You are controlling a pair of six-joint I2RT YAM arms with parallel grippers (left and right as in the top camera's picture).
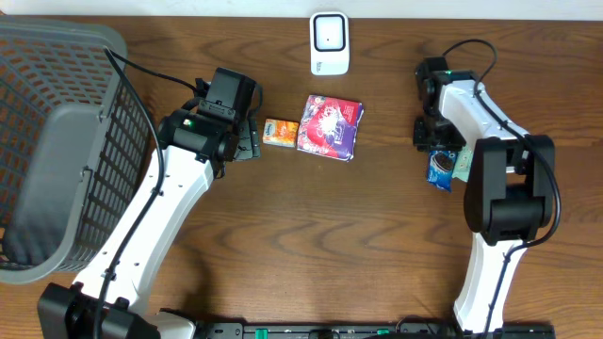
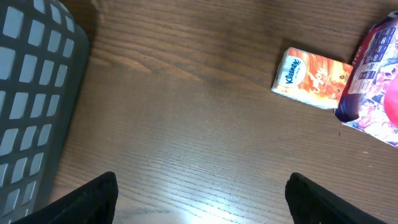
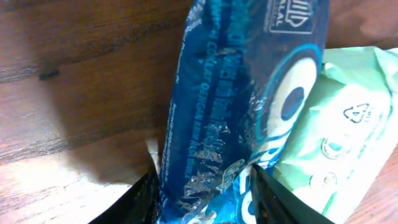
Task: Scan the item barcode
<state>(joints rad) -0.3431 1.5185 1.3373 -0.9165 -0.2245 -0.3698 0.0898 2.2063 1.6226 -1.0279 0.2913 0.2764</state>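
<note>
A blue cookie packet point(image 3: 236, 93) stands between the fingers of my right gripper point(image 3: 202, 199), and both fingers press its sides. Overhead, that packet point(image 1: 440, 169) lies at the right of the table under the right gripper point(image 1: 433, 143). A pale green packet point(image 3: 342, 137) lies against it on the right. The white barcode scanner point(image 1: 330, 42) stands at the back middle. My left gripper point(image 2: 202, 199) hovers open over bare wood, left of an orange Kleenex pack point(image 2: 311, 78) and a purple packet point(image 2: 376, 74).
A large grey mesh basket point(image 1: 57, 141) fills the left side, and its wall point(image 2: 31, 93) sits close to the left gripper. The orange pack point(image 1: 280, 132) and purple packet point(image 1: 331, 126) lie mid-table in front of the scanner.
</note>
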